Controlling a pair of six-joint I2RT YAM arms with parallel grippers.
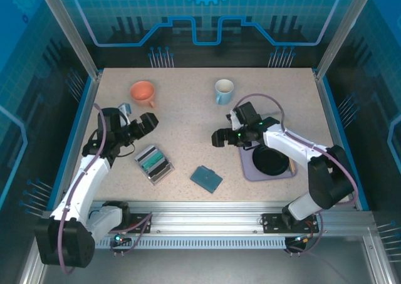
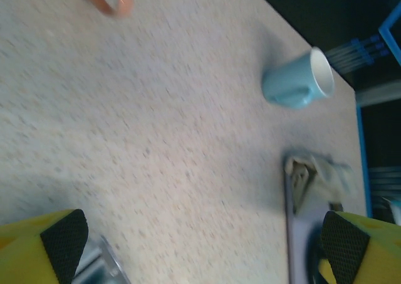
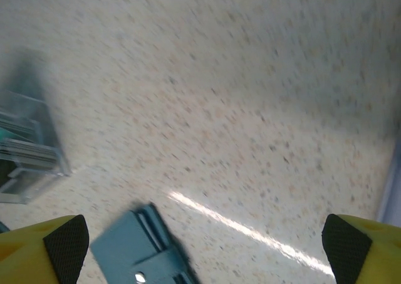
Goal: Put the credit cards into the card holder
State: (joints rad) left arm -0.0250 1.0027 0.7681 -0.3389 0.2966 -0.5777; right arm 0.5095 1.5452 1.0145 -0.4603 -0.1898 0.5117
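The credit cards (image 1: 151,161) stand as teal, dark and white stripes in a clear slotted rack (image 1: 164,172) on the table's left-middle. The teal card holder (image 1: 206,178) lies flat to the right of the rack. My left gripper (image 1: 148,123) hovers open above and behind the rack, nothing between its fingers. My right gripper (image 1: 219,138) hangs open behind the card holder, also empty. In the right wrist view the card holder (image 3: 141,254) sits at the bottom left, with the rack (image 3: 28,149) and its cards at the left edge. The left wrist view catches a rack corner (image 2: 100,265) beside the open left gripper (image 2: 203,243).
An orange mug (image 1: 143,93) and a light-blue mug (image 1: 223,91) stand at the back. A purple tray (image 1: 249,168) with a black bowl (image 1: 270,160) lies under the right arm. Bare tabletop runs between the grippers. Aluminium rails border the table.
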